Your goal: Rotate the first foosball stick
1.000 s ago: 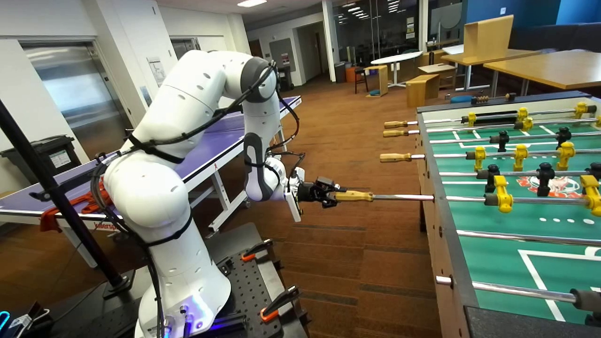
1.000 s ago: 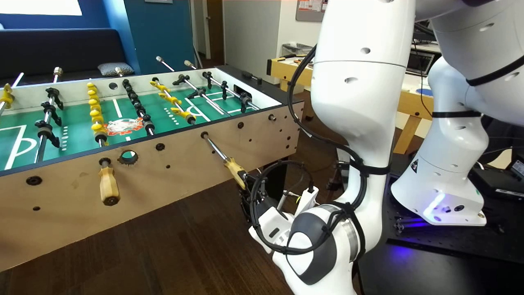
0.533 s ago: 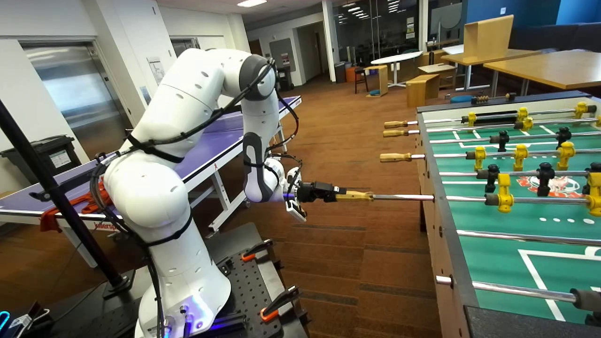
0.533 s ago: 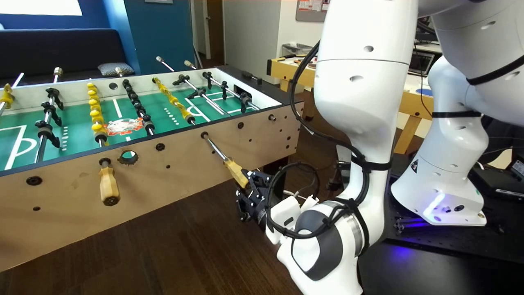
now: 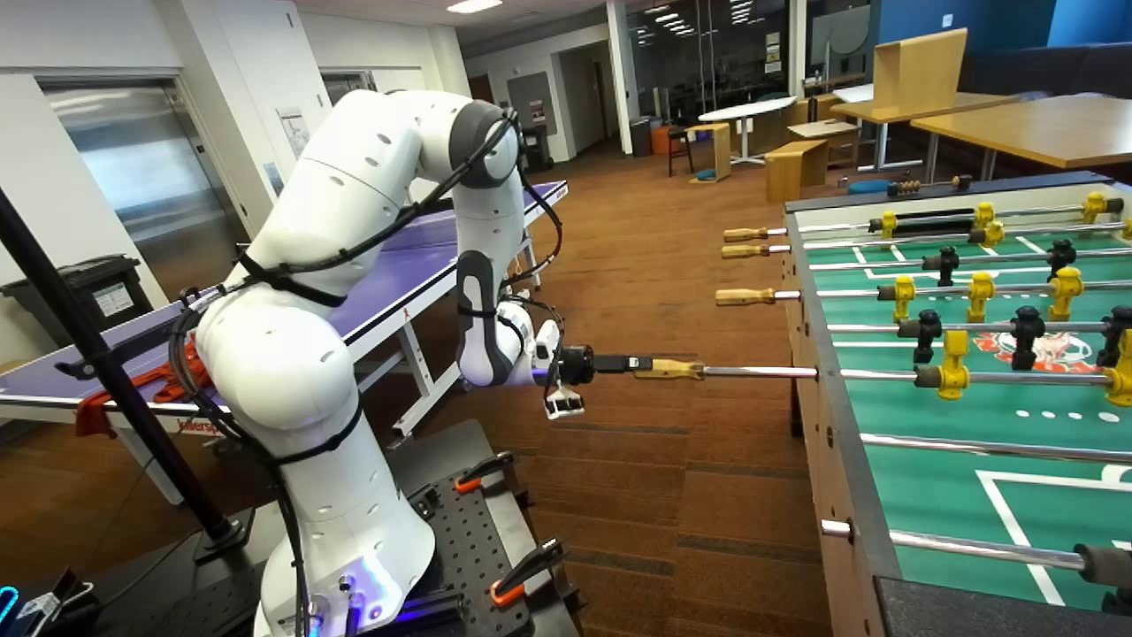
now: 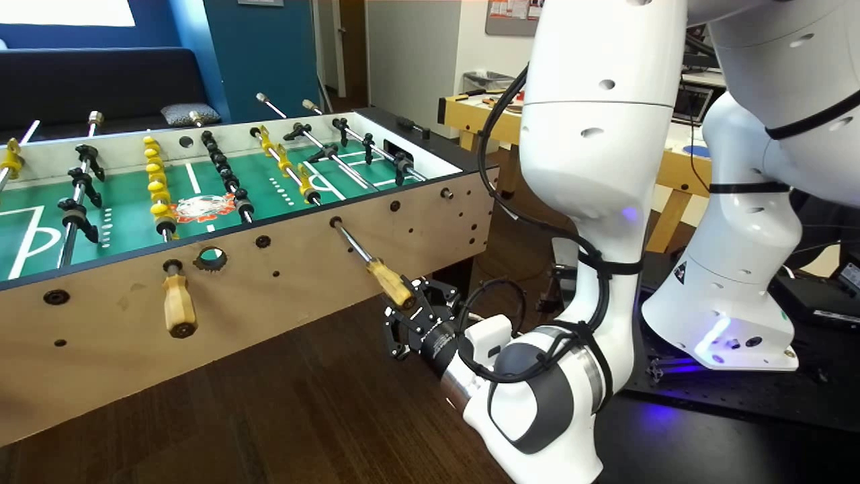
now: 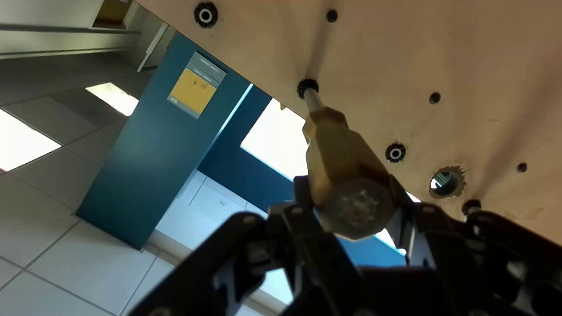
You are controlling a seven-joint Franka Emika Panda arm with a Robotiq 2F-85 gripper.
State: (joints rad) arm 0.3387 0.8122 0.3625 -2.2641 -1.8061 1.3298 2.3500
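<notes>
Newly rolled gripper (image 7: pixel 350 197), tight on foosball stick (image 5: pixel 730 372), table edge (image 5: pixel 847 442) well apart, floor (image 5: pixel 672 495) below.

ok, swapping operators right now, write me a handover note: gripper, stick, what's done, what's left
Gripper: shut on the tan handle.
Stick: first foosball stick sticks well out of the foosball table, handle at its end.
Done: handle gripped; over the last second the gripper has rolled and the stick's yellow players have swung with it.
Left: probably finish the turn, then release. Target angle isn't shown.
</notes>
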